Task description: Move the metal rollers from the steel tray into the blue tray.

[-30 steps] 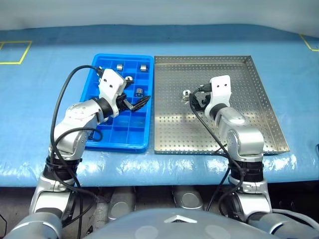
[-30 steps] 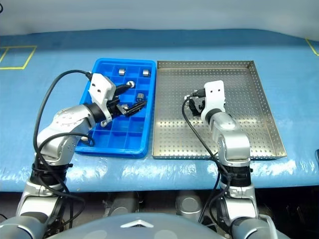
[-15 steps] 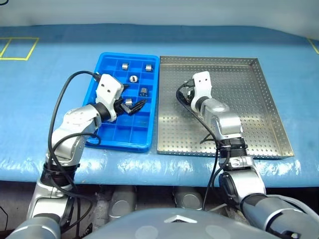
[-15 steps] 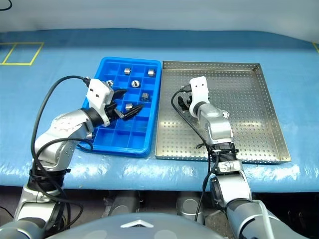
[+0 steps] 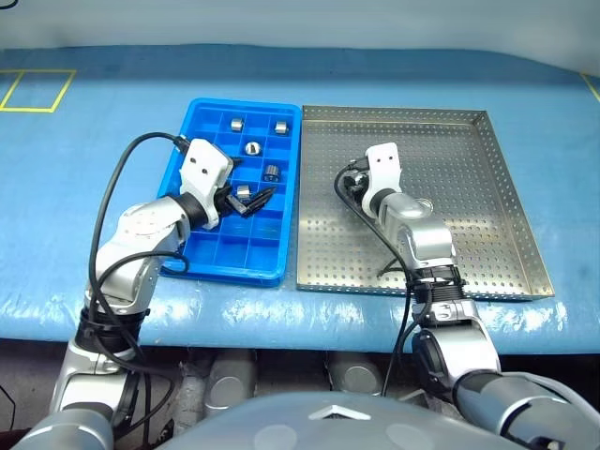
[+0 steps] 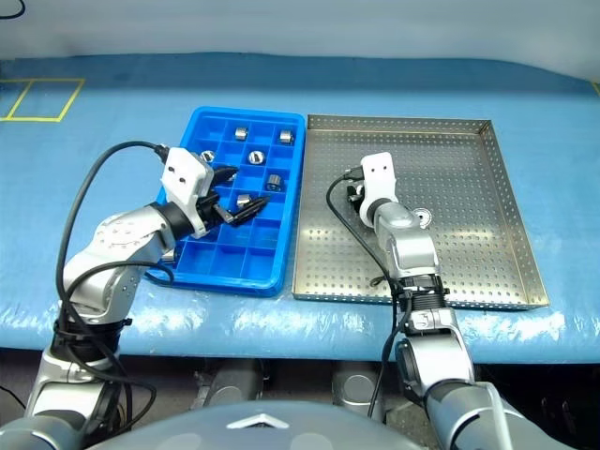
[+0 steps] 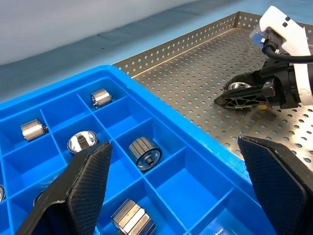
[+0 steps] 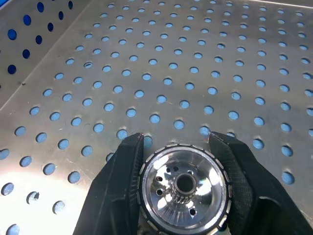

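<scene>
The right pincer (image 8: 182,191) clamps one metal roller (image 8: 183,188) low on the steel tray (image 5: 469,234). Shallow finger contact may let it slip during lift. The left pincer (image 7: 181,191) hangs wide over the blue tray (image 5: 211,258); collision risk on transfer.

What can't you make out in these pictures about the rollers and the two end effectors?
- Head views: the right end effector and its roller are hidden behind its own white wrist over the steel tray.
- Right wrist view: the roller's underside is cut off by the edge, so contact with the tray is unclear.
- Left wrist view: the left end effector's fingers cover parts of the blue tray.
</scene>
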